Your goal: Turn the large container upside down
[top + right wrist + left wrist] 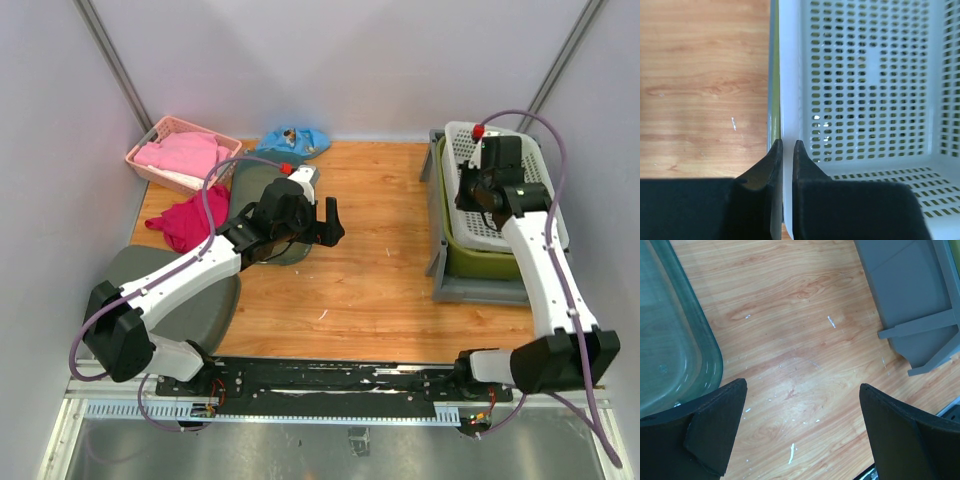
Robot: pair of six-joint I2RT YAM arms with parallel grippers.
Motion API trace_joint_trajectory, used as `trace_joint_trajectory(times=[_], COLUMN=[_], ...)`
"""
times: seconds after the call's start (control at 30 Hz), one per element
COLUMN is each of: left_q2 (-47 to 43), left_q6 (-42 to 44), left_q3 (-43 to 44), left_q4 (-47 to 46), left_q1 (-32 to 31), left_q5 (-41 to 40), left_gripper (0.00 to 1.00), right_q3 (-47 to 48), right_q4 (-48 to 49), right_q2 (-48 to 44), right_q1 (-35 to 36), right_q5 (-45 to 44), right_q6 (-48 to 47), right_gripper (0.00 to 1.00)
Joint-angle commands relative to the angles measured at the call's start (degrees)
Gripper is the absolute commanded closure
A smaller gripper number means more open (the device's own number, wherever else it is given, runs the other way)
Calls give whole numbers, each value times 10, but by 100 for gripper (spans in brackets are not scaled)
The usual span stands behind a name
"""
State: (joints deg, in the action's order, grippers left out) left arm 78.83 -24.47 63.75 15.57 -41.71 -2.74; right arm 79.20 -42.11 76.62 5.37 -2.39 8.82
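Note:
The large container (478,288) is a light grey crate standing upright at the right of the table. An olive-green bin (482,263) sits inside it, and a white mesh basket (462,150) is stacked on top. My right gripper (470,192) is above the stack's left side. In the right wrist view it (787,145) is shut on the white basket's left rim (790,75), with a sliver of the grey crate wall (771,60) beside it. My left gripper (330,222) is open and empty over bare wood (802,385). The crate's corner (910,290) lies ahead of it.
A pink basket (150,140) with pink cloth stands at the back left. A magenta cloth (185,222) and a blue bag (293,140) lie nearby. A translucent green bin (670,340) lies under my left arm. A grey-green lid (195,295) lies at the near left.

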Motion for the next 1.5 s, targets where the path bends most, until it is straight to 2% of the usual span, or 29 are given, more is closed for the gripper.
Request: trace_joint_trajectory(times=[0.0, 0.37, 0.5, 0.53, 0.63, 0.67, 0.77, 0.87, 0.97, 1.07, 1.2, 1.33, 1.47], left_q2=[0, -6, -6, -6, -4, -4, -4, -6, -9, -13, -19, -24, -24], left_q6=[-2, -1, -6, -7, -9, -9, -10, -11, -12, -12, -11, -10, -14], left_q3=[9, 17, 15, 14, 14, 13, 10, 8, 3, -2, -5, -6, 9], left_q4=[-6, -1, -4, -5, -5, -5, -5, -5, -7, -6, -2, -1, 6], left_q1=[-3, -3, -3, -3, -3, -3, -3, -3, -3, -3, -3, -3, -3], left_q5=[0, -14, -8, -5, 1, 2, 3, 4, 4, 2, -4, -9, -14], left_gripper=[1, 1, 1, 1, 1, 1, 1, 1, 1, 1, 1, 1, 1], right_q3=[40, 87, 90, 90, 84, 85, 90, 89, 91, 98, 122, 148, 190], right_q4=[-11, -24, -41, -49, -63, -70, -85, -84, -82, -83, -104, -107, -100], right_q2=[-58, -86, -73, -65, -38, -29, 5, 33, 61, 85, 81, 20, -39], right_q1=[-6, 0, 0, 0, 0, 0, 2, 4, 4, 4, 4, 4, 6], right_q5=[-6, 87, 32, 21, 5, 5, -1, -24, -37, -4, -14, -36, 7], right_q6=[14, 26, 12, 10, 7, 5, 1, 1, 2, 6, 15, 19, 24], right_gripper=[99, 99, 99, 92, 48, 40, 33, 31, 37, 53, 97, 99, 99])
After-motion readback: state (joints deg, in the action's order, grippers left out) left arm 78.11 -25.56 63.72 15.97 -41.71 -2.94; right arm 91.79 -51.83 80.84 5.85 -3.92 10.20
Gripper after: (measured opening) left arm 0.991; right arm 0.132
